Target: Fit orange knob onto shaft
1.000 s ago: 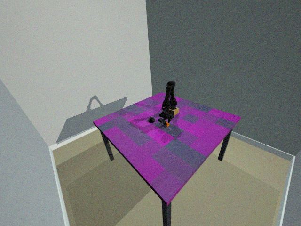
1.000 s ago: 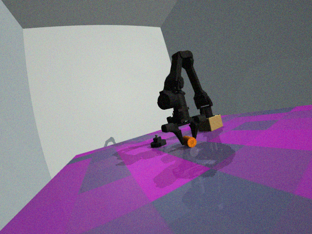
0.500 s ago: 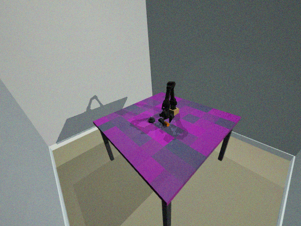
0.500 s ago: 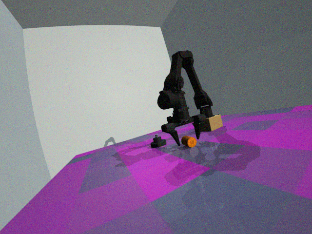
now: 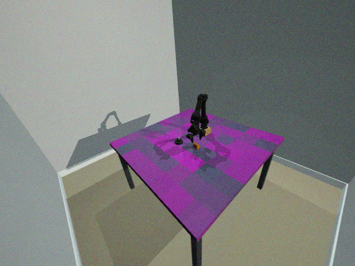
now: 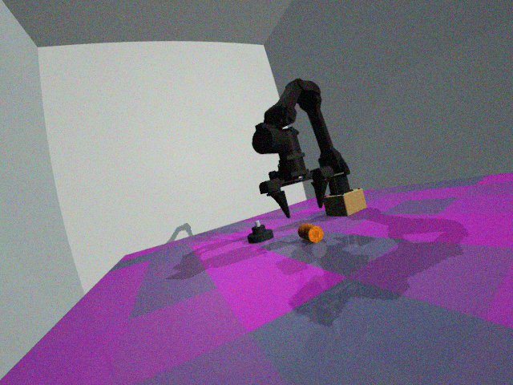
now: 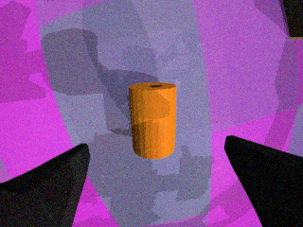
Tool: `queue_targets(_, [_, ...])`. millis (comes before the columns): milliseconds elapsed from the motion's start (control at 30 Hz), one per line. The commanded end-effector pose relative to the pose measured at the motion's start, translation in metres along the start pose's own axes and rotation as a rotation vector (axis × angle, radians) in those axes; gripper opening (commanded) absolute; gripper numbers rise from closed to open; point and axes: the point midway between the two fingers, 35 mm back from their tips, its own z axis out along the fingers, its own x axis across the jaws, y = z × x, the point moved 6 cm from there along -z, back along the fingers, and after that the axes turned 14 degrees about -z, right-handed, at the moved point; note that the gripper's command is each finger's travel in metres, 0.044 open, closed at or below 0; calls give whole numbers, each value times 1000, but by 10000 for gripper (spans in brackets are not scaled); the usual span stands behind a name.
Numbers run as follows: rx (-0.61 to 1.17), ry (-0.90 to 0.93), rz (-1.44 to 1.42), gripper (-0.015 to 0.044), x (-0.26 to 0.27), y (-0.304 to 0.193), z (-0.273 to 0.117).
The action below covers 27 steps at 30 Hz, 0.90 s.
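The orange knob [image 5: 196, 146] [image 6: 310, 233] [image 7: 153, 124] lies on its side on the table. In the wrist view its end face with the dark hole points toward the top of the frame and shows only as a thin sliver; the hole's flat side cannot be made out. My gripper [image 5: 196, 140] [image 6: 304, 212] [image 7: 159, 148] is wide open and empty, above the knob, with a fingertip well out to each side of it in the wrist view. The round black pedestal [image 5: 178, 142] [image 6: 260, 236] stands left of the knob in the top and exterior views, with the silver shaft [image 6: 257, 224] upright on top.
A tan block [image 5: 207, 131] [image 6: 355, 201] is at the arm's base, behind the gripper. The table [image 5: 197, 197] [image 6: 174, 323] has a magenta and grey-blue patchwork top, with the arm's shadows across it.
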Motion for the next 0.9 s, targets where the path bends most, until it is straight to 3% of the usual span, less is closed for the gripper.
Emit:
queue_targets(0, [-1, 0, -16, 440, 0, 0, -1])
queue_targets(667, [-38, -127, -1959, 440, 4, -16, -5])
queue_targets(867, [-21, -170, -2330, 440, 5, -20, -6])
